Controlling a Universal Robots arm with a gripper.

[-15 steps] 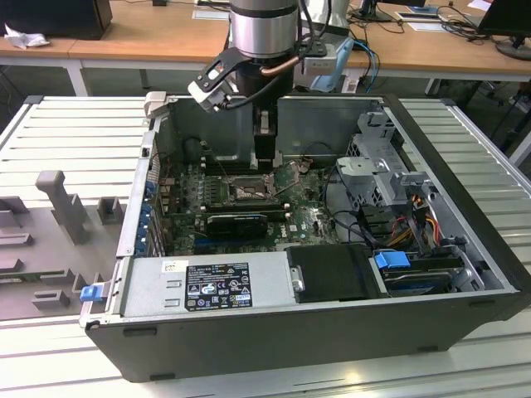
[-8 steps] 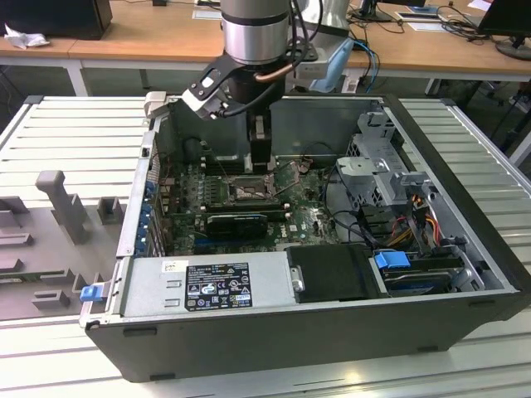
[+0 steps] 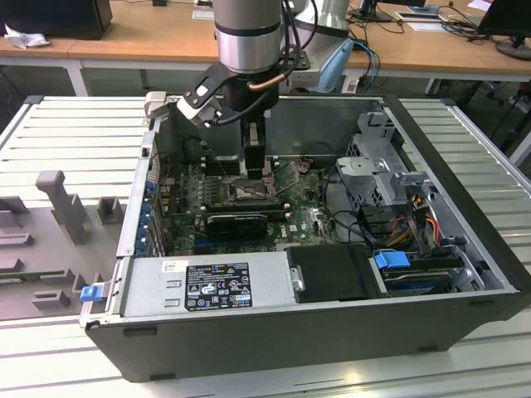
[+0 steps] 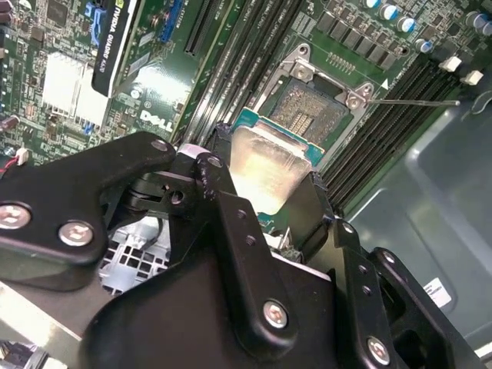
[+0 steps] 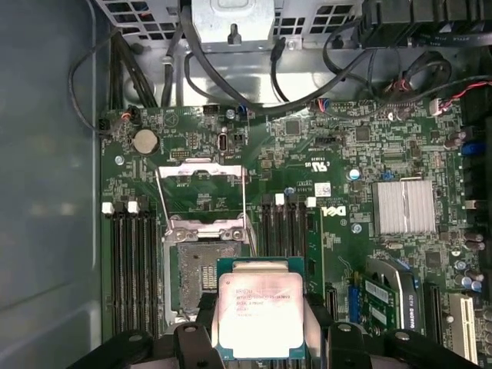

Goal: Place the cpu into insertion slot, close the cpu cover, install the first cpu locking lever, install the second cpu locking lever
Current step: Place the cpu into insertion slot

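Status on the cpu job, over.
Gripper shut on cpu, off the board. Insertion slot uncovered, cpu not seated. Cpu cover swung open, nothing on slot.

We see the open case (image 3: 290,340) free from above down its middle, where the gripper (image 3: 253,176) with the cpu (image 5: 257,317) clamped in it takes up the room near the insertion slot (image 5: 201,273); the slot's face lies bare, the cpu cover (image 5: 201,171) swung open toward the drive cage (image 3: 373,170). Long memory slots (image 5: 127,261) flank the slot on two sides, and a black card (image 3: 236,222) lies just on its near side. The grey power supply box (image 3: 207,286) lines the near wall, while the drive cage and loose cables (image 3: 412,214) crowd the exterior view's right.
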